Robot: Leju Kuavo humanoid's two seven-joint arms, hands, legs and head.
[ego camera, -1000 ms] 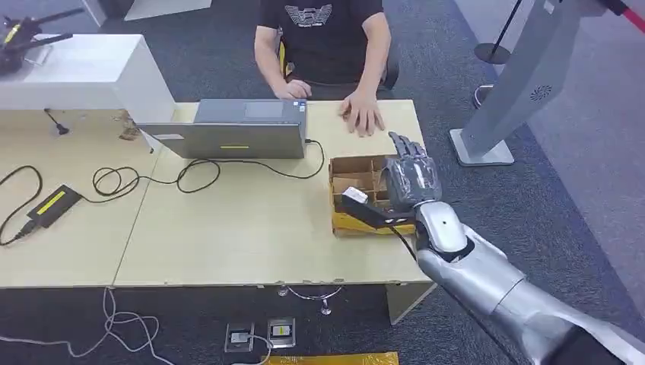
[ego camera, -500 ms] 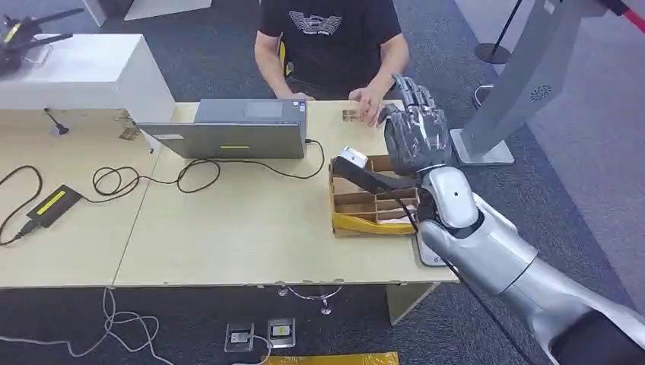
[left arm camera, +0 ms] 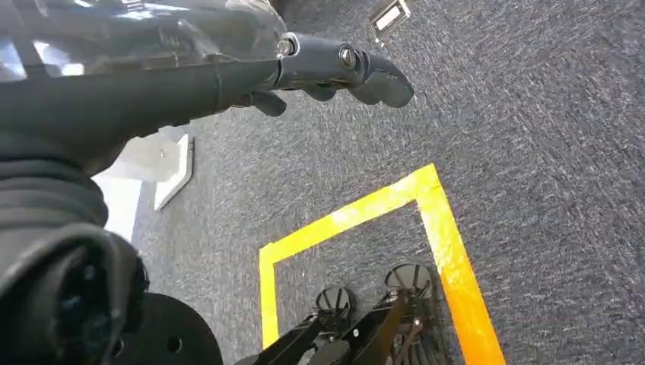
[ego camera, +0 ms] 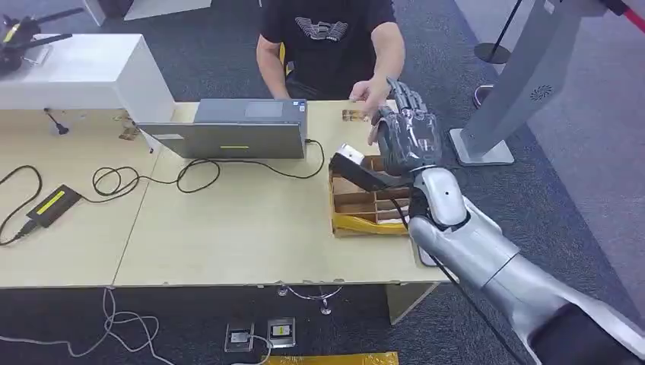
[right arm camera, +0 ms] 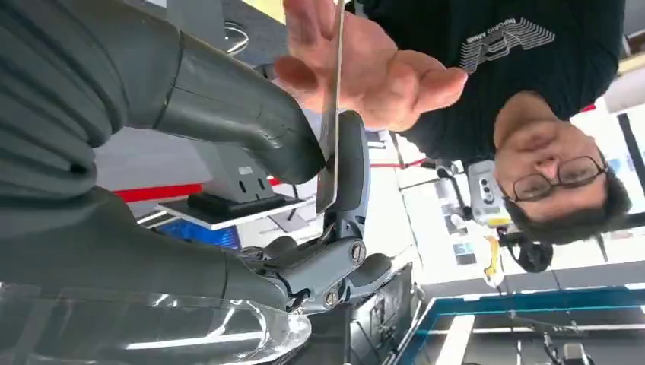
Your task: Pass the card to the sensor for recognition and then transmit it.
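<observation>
Holding the card edge-on between thumb and a dark finger, the right hand now stands raised above the far corner of the cardboard organiser box, close to the person's hand. A second ago this hand sat low over the box; half a second ago it had lifted toward the table's far edge; now it is a little further toward the person, whose hand has come off the table and reaches out to meet it. In the right wrist view the open palm lies just behind the card, and whether it touches the card cannot be told.

Judgement: the sensor stage appears finished and the handover is under way; release has not occurred.

The left hand hangs beside the body over grey carpet, fingers extended and holding nothing.

Clearances: the laptop and its cable lie well to the left of the raised hand, apart from it. The grey stand is to the right, off the table. The person's reaching hand fills the room above the table's far edge between hand and person. The box rim sits beneath the forearm, so any descent risks contact there.
</observation>
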